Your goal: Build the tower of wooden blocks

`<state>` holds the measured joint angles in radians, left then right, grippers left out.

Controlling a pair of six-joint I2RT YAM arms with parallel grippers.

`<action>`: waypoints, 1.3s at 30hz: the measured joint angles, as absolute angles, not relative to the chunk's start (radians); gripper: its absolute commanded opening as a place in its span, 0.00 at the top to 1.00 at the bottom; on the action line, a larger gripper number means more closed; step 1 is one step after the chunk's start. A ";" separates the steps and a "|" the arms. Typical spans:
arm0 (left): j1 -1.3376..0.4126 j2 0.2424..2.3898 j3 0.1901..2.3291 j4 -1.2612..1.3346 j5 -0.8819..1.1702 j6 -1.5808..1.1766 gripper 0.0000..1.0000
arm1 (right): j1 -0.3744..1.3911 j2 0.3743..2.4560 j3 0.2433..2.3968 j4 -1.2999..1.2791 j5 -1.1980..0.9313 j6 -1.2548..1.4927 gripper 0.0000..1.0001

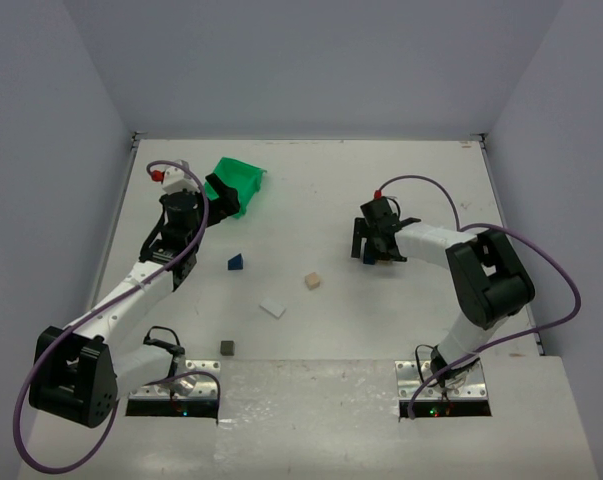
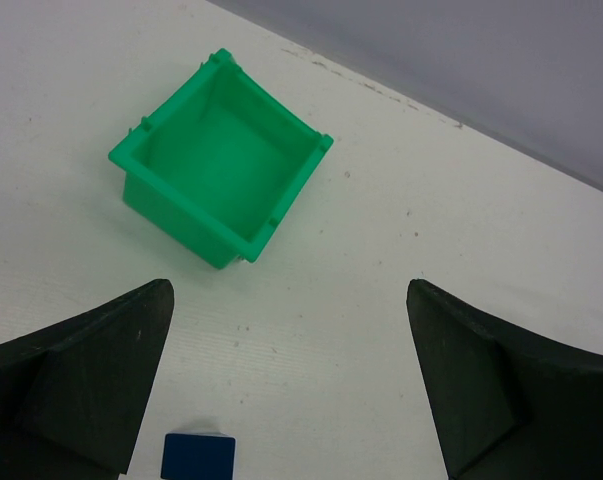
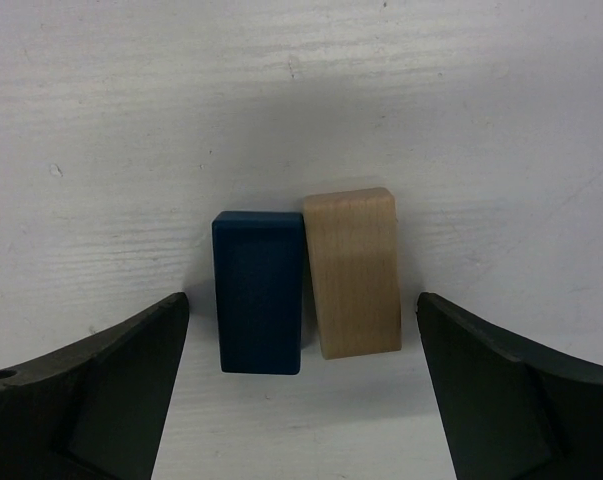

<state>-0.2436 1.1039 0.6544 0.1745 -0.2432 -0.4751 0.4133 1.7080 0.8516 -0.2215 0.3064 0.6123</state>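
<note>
The wood block tower is a dark blue block (image 3: 259, 292) and a tan block (image 3: 353, 272) side by side on the table, the tan one slightly tilted. My right gripper (image 3: 301, 305) is open around the pair, with a gap on each side; from above it (image 1: 374, 245) covers most of them. My left gripper (image 2: 289, 290) is open and empty over bare table, in front of the green bin (image 2: 221, 170). A blue block (image 2: 196, 455) lies just below its left finger. Loose on the table are a blue wedge (image 1: 236, 262), a tan cube (image 1: 312, 281), a white slab (image 1: 272, 308) and a dark cube (image 1: 226, 347).
The green bin (image 1: 239, 183) lies at the back left, right by my left gripper (image 1: 219, 195). Grey walls close the table on three sides. The arm bases stand at the near edge.
</note>
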 measured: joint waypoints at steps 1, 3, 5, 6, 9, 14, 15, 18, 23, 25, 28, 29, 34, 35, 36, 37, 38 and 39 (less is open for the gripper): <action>-0.244 1.106 0.654 0.176 -0.243 -0.475 0.00 | 0.413 1.709 0.852 -0.219 0.307 0.610 0.14; -0.244 1.110 0.654 0.176 -0.243 -0.475 0.00 | 0.413 1.711 0.852 -0.215 0.307 0.607 0.18; -0.244 1.113 0.655 0.176 -0.243 -0.475 0.00 | 0.413 1.712 0.853 -0.212 0.308 0.605 0.26; -0.244 1.114 0.655 0.176 -0.243 -0.475 0.00 | 0.413 1.714 0.854 -0.211 0.309 0.603 0.29; -0.244 1.116 0.655 0.176 -0.243 -0.475 0.00 | 0.413 1.717 0.857 -0.210 0.310 0.602 0.34; -0.244 1.116 0.655 0.176 -0.243 -0.475 0.00 | 0.413 1.717 0.857 -0.210 0.313 0.602 0.35; -0.244 1.116 0.655 0.176 -0.243 -0.475 0.00 | 0.413 1.717 0.857 -0.210 0.314 0.602 0.36; -0.244 1.116 0.655 0.176 -0.243 -0.475 0.00 | 0.413 1.717 0.857 -0.210 0.314 0.602 0.37; -0.244 1.116 0.655 0.176 -0.243 -0.475 0.00 | 0.413 1.717 0.857 -0.210 0.316 0.602 0.42; -0.246 1.116 0.655 0.176 -0.243 -0.475 0.00 | 0.413 1.717 0.857 -0.210 0.318 0.602 0.43; -0.250 1.116 0.655 0.176 -0.243 -0.475 0.00 | 0.413 1.717 0.857 -0.210 0.328 0.608 0.38; -0.250 1.116 0.656 0.176 -0.243 -0.474 0.00 | 0.413 1.717 0.857 -0.210 0.331 0.610 0.35; -0.250 1.116 0.656 0.176 -0.243 -0.472 0.00 | 0.412 1.718 0.858 -0.212 0.341 0.623 0.20; -0.250 1.116 0.656 0.176 -0.243 -0.472 0.00 | 0.411 1.718 0.858 -0.212 0.341 0.625 0.16; -0.250 1.116 0.656 0.176 -0.243 -0.472 0.00 | 0.411 1.718 0.858 -0.212 0.341 0.626 0.14; -0.250 1.116 0.656 0.176 -0.243 -0.472 0.00 | 0.411 1.718 0.858 -0.212 0.341 0.626 0.13; -0.250 1.116 0.656 0.176 -0.243 -0.472 0.00 | 0.411 1.717 0.859 -0.213 0.340 0.626 0.11; -0.250 1.116 0.656 0.176 -0.243 -0.471 0.00 | 0.411 1.717 0.859 -0.213 0.339 0.625 0.10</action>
